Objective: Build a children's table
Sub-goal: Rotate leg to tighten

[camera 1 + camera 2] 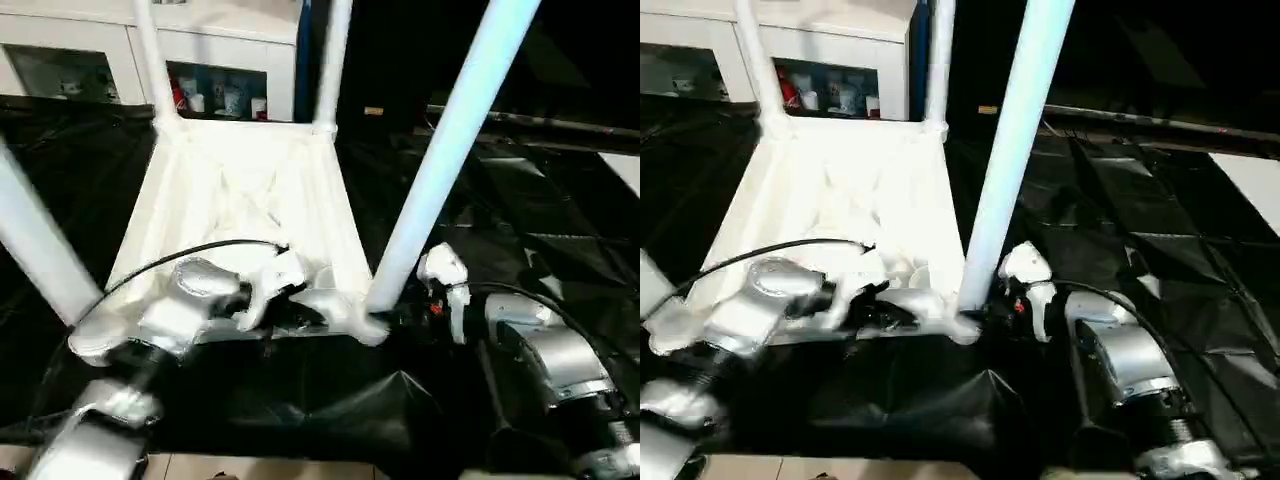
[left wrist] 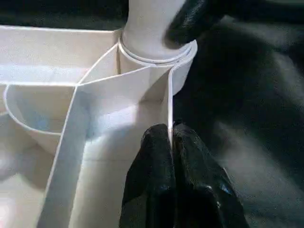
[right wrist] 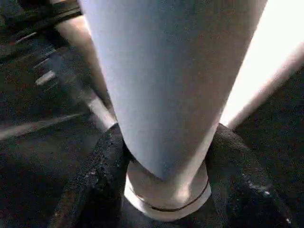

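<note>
The children's table lies upside down on the black-draped work table, its white ribbed tabletop point(image 1: 240, 190) facing up. Tube legs stand in the corner sockets: two at the far corners point(image 1: 150, 60) point(image 1: 332, 60), one near left point(image 1: 35, 250), one near right point(image 1: 450, 150). My left gripper point(image 2: 169, 142) is shut on the thin rim wall of the tabletop, just beside the near-right socket point(image 2: 156, 57). My right gripper point(image 3: 166, 185) hugs the base of the near-right leg point(image 3: 171, 71), with a black finger point(image 3: 95, 180) pressed on each side of it.
A white cabinet point(image 1: 90, 40) with glass doors and small bottles stands behind the work table. Crinkled black drape point(image 1: 540, 230) covers the surface to the right and in front. A cable point(image 1: 180, 255) arcs over my left forearm. Pale floor point(image 1: 250, 468) shows below the near edge.
</note>
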You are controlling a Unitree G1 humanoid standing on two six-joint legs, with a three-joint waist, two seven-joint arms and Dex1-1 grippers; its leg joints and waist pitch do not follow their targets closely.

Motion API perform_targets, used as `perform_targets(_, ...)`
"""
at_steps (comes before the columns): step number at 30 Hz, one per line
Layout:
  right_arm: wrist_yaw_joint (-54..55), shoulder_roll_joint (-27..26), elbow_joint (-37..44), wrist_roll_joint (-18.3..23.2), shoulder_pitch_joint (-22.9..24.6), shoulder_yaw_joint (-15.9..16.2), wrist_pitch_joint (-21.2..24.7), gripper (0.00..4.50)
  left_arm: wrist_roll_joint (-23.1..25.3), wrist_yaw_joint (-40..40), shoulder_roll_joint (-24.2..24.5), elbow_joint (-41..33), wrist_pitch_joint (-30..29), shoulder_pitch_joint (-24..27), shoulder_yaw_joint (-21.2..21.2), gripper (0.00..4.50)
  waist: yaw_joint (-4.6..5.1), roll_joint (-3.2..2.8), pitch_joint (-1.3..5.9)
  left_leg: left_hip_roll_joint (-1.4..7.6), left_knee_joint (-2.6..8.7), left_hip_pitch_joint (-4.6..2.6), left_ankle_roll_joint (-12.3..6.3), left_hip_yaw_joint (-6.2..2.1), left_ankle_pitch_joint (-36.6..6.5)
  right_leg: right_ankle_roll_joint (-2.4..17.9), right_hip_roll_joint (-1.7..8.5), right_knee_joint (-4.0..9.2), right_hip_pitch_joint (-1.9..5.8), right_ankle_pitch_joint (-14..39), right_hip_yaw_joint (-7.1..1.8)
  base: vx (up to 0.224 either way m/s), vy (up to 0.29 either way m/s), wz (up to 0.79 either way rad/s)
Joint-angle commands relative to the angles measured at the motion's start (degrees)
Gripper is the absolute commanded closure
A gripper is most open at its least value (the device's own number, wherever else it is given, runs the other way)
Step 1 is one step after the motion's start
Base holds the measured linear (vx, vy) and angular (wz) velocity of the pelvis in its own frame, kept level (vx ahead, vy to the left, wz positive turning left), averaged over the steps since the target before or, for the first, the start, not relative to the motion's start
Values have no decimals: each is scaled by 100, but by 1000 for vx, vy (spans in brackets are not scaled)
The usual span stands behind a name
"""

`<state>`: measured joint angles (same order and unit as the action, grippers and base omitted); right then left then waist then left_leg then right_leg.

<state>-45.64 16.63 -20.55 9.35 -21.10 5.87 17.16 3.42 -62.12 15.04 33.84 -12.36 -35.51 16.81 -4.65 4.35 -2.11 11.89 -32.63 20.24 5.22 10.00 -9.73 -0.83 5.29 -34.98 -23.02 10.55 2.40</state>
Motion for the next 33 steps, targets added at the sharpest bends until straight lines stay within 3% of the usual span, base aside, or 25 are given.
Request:
perform_targets(1,803,-442,-401,-202,-28,189,106,251,18,1034,-428,312,-124,-163,-206,450,5,45,251,53,397,37,135,-10,-1719,733,235,514,227,2425,-123,-69,-5,-10)
perform_targets(3,1496,-842,-587,-273,-115,81,171,252,46,1481,-714,439,-222,-283,-253,450,21,38,244,44,377,-30,138,-30,-1950,454,263,629,159,3140,-120,0,0,0)
perform_targets(5,1814,-1024,-664,-301,-168,20,191,253,71,1660,-834,484,-259,-333,-250,450,47,23,240,38,388,-40,145,-48,-2056,413,248,648,123,3239,-113,0,0,0)
perform_targets(6,2245,-1253,-811,-334,-270,-69,189,253,139,1848,-964,563,-276,-396,-209,450,52,13,245,38,396,-29,142,-58,-2070,401,245,644,143,3221,-103,0,0,0)
perform_targets(7,2844,-1559,-1059,-415,-434,-188,138,253,267,2117,-1140,712,-259,-490,-143,450,99,-10,236,37,402,-53,166,-59,-2243,397,219,661,80,3199,-101,0,0,0)
perform_targets(9,3150,-1751,-1255,-519,-587,-192,76,253,344,2236,-1250,813,-236,-540,-89,450,120,-20,247,31,409,-36,161,-72,-2310,377,221,664,107,3155,-93,0,0,0)
perform_targets(11,3209,-1897,-1467,-705,-771,-39,-140,253,429,2293,-1336,919,-161,-583,-13,450,139,-39,250,30,416,-34,158,-76,-2368,373,215,668,98,3086,-91,0,0,0)
perform_targets(15,2952,-1911,-1353,-624,-769,-71,-303,253,431,2064,-1246,872,-82,-524,58,450,127,-42,255,44,440,-12,77,-63,-2304,493,203,635,126,2626,-106,0,0,0)
perform_targets(16,2868,-1902,-1301,-549,-748,-122,-299,198,431,1958,-1197,858,-28,-503,78,450,124,-41,256,42,440,-8,55,-57,-2307,522,205,630,132,2579,-111,0,0,0)
perform_targets(20,2574,-1751,-1182,-427,-678,-168,-331,175,392,1699,-1062,854,118,-463,92,450,113,-16,256,47,440,1,-10,-44,-2220,558,219,630,144,2537,-124,0,0,0)
perform_targets(21,2214,-1542,-1057,-360,-602,-153,-343,149,354,1464,-922,832,164,-427,84,450,100,-8,254,46,442,0,-43,-40,-2165,564,221,633,155,2508,-124,0,0,0)
perform_targets(27,1056,-880,-521,-299,-313,169,-364,116,147,626,-569,613,338,-288,108,450,78,-24,262,81,445,28,-99,-24,-1891,721,225,581,178,2116,-142,0,0,0)
perform_targets(28,593,-632,-247,-221,-180,281,-384,116,35,205,-422,453,410,-198,147,450,63,-12,271,88,440,34,-126,-25,-1821,771,225,564,213,1955,-138,0,0,0)
perform_targets(30,-327,-124,248,-55,53,442,-369,116,-291,-703,-128,39,447,13,197,450,44,-38,281,110,431,24,-208,-11,-1695,931,223,517,211,1548,-149,0,0,0)
perform_targets(33,-902,226,478,37,162,516,-362,116,-394,-1049,48,-133,377,85,221,450,-5,-26,295,116,391,8,-338,27,-1381,1183,206,444,225,961,-155,0,0,0)
